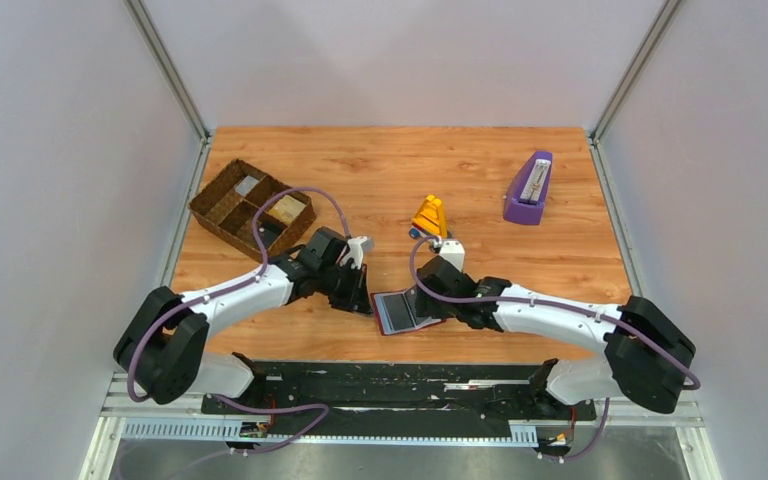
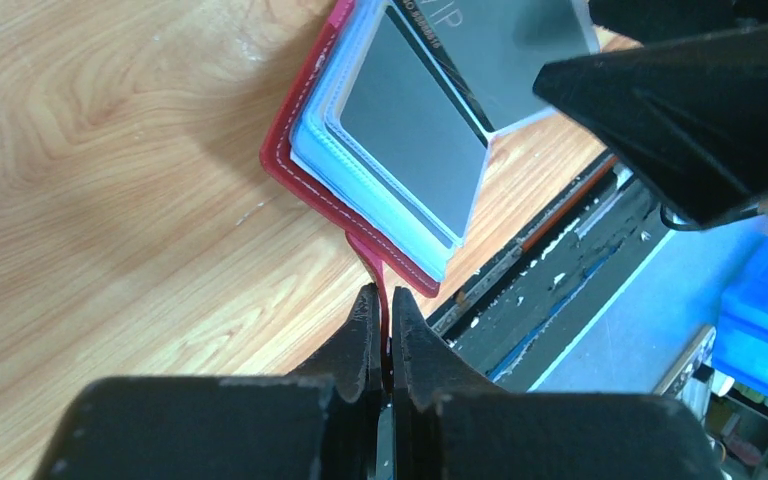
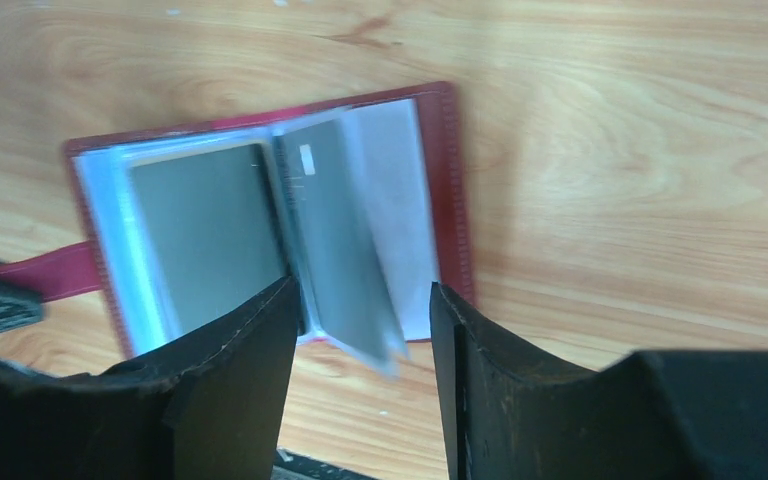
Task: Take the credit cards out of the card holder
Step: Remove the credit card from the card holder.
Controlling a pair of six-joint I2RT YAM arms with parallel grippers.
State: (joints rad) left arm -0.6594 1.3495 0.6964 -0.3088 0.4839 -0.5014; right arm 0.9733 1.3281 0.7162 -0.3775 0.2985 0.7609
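The dark red card holder (image 1: pixel 403 312) lies open on the wood near the table's front edge. Its grey-blue sleeves show grey credit cards (image 2: pixel 410 140). My left gripper (image 2: pixel 385 300) is shut on the holder's red snap tab (image 2: pixel 368 262), at the holder's left side. My right gripper (image 3: pixel 365 300) hangs open over the holder's near edge. One sleeve leaf with a card (image 3: pixel 345 250) stands up between its fingers, and no finger visibly presses it. The red cover (image 3: pixel 448 180) lies flat to the right of that leaf.
A brown wicker basket (image 1: pixel 252 208) with compartments sits at the back left. A purple wedge stand (image 1: pixel 528 190) is at the back right, and a small yellow object (image 1: pixel 429 216) lies just behind the right gripper. The black base rail (image 1: pixel 400 375) runs along the near edge.
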